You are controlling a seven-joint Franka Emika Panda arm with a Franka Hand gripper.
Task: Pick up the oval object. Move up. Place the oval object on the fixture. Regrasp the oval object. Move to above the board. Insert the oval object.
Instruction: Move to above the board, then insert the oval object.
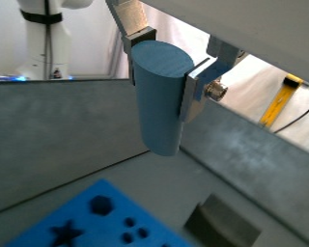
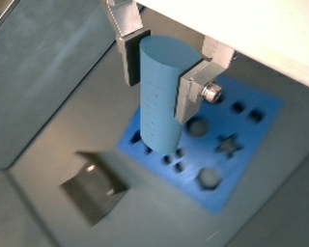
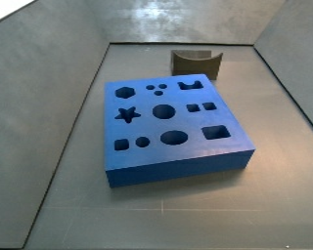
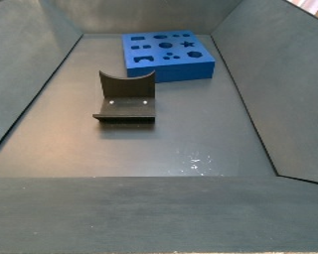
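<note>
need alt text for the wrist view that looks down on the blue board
The gripper holds a pale blue-grey oval peg upright between its silver fingers, high above the blue board with its shaped holes. The dark fixture stands on the grey floor beside the board.

Grey slope-walled bin [image 4: 43, 89], yellow cable [image 1: 288, 98] outside its rim, small glinting specks [image 4: 195, 159] on its floor

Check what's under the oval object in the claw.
In a wrist view, the oval object, clamped in the claw, hangs above the board. Its lower end hides some of the board's holes; the fixture stands off to the side.
</note>
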